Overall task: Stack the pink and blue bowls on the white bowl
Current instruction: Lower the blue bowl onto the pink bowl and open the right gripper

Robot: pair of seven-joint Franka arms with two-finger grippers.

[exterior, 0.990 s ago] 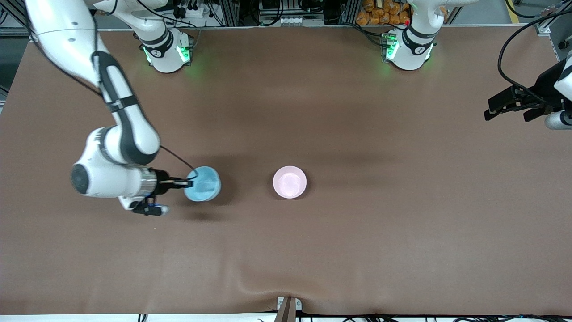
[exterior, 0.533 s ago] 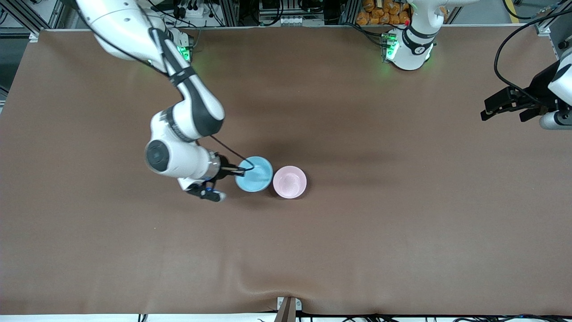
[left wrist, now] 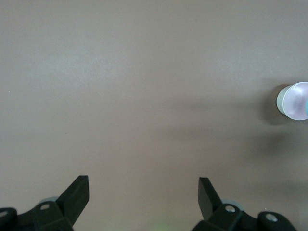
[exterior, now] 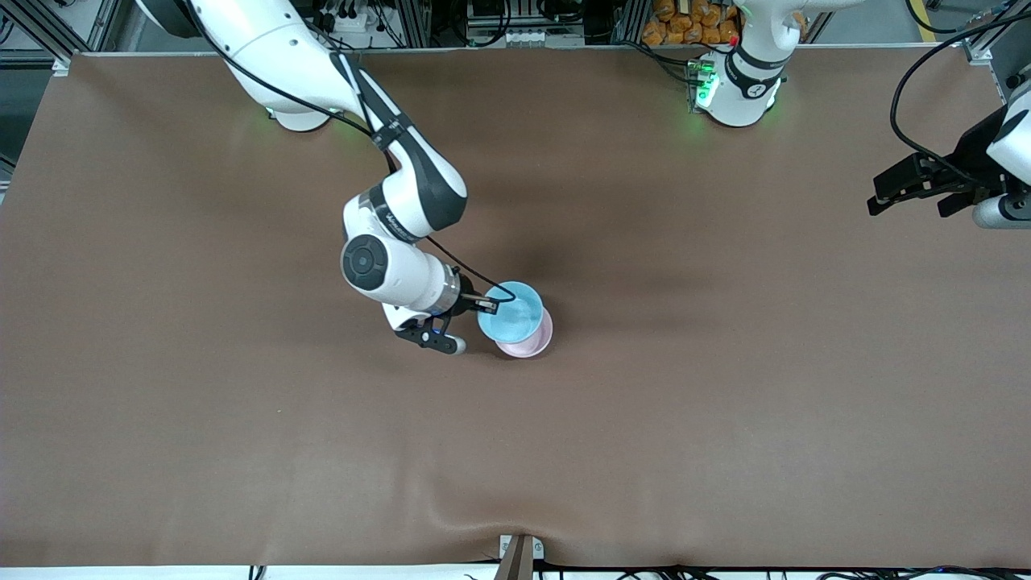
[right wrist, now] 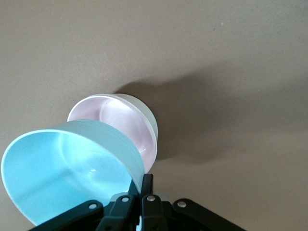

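My right gripper (exterior: pixel 486 304) is shut on the rim of the light blue bowl (exterior: pixel 511 312) and holds it tilted over the pale pink bowl (exterior: pixel 533 345), overlapping most of it. In the right wrist view the gripper (right wrist: pixel 143 185) pinches the blue bowl's (right wrist: pixel 62 178) rim, with the pink bowl (right wrist: pixel 115 118) below. The wall round the pink inside looks whitish (right wrist: pixel 153 127); I cannot tell whether that is the white bowl under it. No separate white bowl shows. My left gripper (exterior: pixel 908 208) waits open and empty at the left arm's end of the table, also seen in the left wrist view (left wrist: pixel 143 185).
The brown table cover (exterior: pixel 725 403) is bare around the bowls. The left wrist view shows the stacked bowls (left wrist: pixel 294 100) far off. A small clamp (exterior: pixel 517 556) sits at the table edge nearest the front camera.
My right arm has carried the blue bowl across the table from the right arm's end toward the pink bowl; it now hangs over it. The left arm has barely moved.
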